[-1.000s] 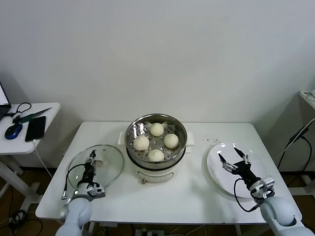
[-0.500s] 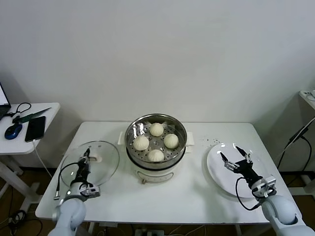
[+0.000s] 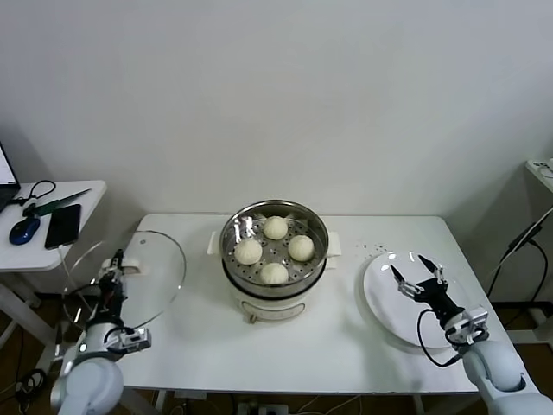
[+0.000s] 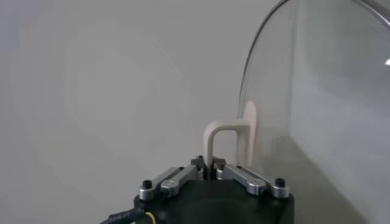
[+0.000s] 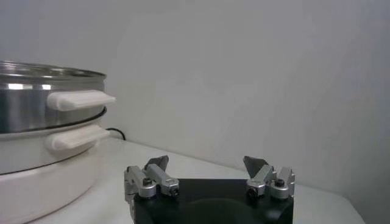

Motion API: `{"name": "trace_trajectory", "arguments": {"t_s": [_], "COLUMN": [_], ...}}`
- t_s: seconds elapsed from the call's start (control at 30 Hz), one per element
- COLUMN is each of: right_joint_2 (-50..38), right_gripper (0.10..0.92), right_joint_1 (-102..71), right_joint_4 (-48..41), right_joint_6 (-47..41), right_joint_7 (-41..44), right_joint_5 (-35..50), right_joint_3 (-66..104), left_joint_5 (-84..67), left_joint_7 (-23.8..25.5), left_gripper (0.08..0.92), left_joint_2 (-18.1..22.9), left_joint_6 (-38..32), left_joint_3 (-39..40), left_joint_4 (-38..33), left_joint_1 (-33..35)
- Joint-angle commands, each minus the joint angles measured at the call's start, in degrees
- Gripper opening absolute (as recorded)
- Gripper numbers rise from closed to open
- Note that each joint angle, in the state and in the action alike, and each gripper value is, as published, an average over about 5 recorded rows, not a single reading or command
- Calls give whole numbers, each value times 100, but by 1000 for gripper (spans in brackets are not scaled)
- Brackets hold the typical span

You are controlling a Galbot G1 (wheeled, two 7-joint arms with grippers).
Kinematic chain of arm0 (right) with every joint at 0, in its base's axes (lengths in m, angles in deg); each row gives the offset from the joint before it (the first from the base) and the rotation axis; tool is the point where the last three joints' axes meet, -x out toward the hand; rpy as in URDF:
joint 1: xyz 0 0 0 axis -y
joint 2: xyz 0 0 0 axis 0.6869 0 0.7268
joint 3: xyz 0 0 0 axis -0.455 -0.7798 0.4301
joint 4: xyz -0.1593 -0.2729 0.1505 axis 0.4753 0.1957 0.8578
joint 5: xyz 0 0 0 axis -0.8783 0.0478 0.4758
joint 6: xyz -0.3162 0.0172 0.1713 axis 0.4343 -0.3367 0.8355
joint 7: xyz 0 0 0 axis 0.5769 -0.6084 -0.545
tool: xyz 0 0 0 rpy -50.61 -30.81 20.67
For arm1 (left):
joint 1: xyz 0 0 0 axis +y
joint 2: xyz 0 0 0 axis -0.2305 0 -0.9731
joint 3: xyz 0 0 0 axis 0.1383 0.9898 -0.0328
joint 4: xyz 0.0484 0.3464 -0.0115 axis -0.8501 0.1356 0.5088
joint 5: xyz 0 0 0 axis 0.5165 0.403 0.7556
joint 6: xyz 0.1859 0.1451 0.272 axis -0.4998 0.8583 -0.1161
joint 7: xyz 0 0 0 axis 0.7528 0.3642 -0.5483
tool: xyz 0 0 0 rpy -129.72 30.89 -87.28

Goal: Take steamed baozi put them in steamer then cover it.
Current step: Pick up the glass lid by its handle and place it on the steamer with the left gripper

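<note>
Head view: I am holding the cover [image 3: 123,277] by its cream handle in my left gripper [image 3: 112,268], fingers clamped tight on it, the glass tilted up off the table's [image 3: 346,346] left end. The four steamed baozi [image 3: 275,251] are sitting on the perforated tray inside the steamer [image 3: 274,258] at the table's middle. My right gripper [image 3: 419,278] is hovering over the white plate [image 3: 393,303], fingers spread wide apart.

Four baozi [image 3: 275,251] in steamer [image 3: 274,259] — cover [image 3: 130,277] lifted, tilted
</note>
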Motion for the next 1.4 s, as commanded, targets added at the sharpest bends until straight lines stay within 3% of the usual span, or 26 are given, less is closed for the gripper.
{"name": "trace_trajectory", "arguments": {"t_s": [0.03, 0.2, 0.33, 0.6, 0.87, 1.17, 1.4], "right_joint_2": [-6, 7, 62, 141, 198, 200, 204], "right_gripper": [823, 823, 823, 823, 823, 823, 823], "right_joint_1": [99, 229, 303, 232, 140, 38, -13], "right_joint_4": [-142, -225, -311, -243, -62, -52, -51], "right_joint_6": [-6, -13, 20, 29, 19, 45, 75], "right_joint_7": [0, -21, -22, -22, -24, -35, -26], "right_joint_5": [-77, -152, -216, -313, -336, -380, -410], "right_joint_3": [-63, -176, -208, -108, -25, 146, 218], "left_joint_5": [-173, 5, 230, 899, 1348, 1744, 1660], "left_joint_7": [390, 918, 1563, 2404, 2441, 2479, 2322], "left_gripper": [148, 148, 148, 148, 148, 148, 148], "left_joint_2": [-863, -1425, -1417, -311, 746, 1440, 1635], "left_joint_6": [1277, 2123, 2556, 2998, 3013, 3013, 3013], "left_joint_3": [647, 1807, 2939, 4427, 4889, 4927, 4842], "left_joint_4": [-1435, -1635, -1486, -822, -40, 572, 955], "left_joint_1": [103, -698, -1670, -3094, -3336, -3338, -3408]}}
